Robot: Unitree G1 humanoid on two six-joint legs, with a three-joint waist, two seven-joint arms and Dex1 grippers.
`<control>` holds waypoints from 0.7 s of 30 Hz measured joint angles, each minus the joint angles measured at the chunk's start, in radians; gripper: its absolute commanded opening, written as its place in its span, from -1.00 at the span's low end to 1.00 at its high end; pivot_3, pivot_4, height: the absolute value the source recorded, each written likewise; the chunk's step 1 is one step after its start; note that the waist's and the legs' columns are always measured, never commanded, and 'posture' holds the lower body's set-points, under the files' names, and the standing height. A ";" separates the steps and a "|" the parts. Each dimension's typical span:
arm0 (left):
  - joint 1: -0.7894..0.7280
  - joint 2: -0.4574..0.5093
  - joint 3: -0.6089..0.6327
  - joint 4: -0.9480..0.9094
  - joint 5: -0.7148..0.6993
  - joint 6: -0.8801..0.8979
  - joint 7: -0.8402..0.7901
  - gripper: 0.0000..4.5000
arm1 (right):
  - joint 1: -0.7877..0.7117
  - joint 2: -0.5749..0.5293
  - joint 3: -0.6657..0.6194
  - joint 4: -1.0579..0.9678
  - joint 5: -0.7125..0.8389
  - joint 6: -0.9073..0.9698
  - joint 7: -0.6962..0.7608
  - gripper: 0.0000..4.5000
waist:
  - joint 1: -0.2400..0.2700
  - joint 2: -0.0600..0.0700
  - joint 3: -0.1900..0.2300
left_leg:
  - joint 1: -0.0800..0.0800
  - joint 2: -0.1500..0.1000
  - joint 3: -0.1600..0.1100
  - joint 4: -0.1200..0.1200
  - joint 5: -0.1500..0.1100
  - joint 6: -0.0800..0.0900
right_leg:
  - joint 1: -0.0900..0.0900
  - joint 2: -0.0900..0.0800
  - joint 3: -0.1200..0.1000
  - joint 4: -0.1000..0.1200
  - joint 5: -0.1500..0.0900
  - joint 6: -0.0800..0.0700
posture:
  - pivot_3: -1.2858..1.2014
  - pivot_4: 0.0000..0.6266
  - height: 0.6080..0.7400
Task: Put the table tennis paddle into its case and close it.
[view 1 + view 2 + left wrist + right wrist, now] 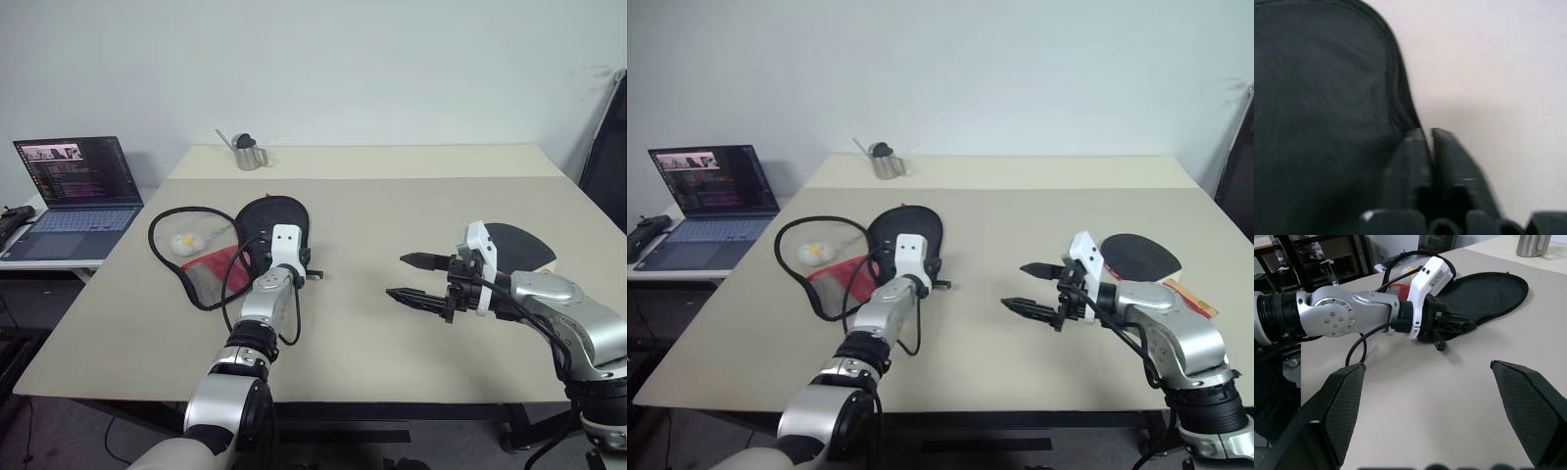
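My left gripper point(1462, 324) has matt black plastic fingers; its wrist housing is glossy white plastic, and the forearm behind it is brushed silver metal with small screws. My right gripper's point(411, 278) fingers point(1344, 404) are matt black too, their inner pads cross-hatched in a fine rough diamond grid. The case point(277, 223) is matt black woven cloth, soft-looking, with a ribbed zipper along its edge; its opened half on the left is loose black mesh over red fabric. The table point(392, 206) is a smooth, matt beige top. The paddle's point(1136, 256) face is dull black rubber. The jug point(251, 153) at the far edge is shiny bare metal.
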 measured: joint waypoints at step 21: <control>0.180 -0.003 -0.103 -0.386 0.046 0.064 -0.034 -0.56 | 0.042 -0.035 -0.078 -0.006 0.005 0.003 -0.039 1.00 | 0.002 0.000 0.000 | -0.001 0.000 0.000 0.000 0.000 0.000 | 0.000 0.000 0.000 -0.001 0.000 0.000 | 0.03 -0.52 1.00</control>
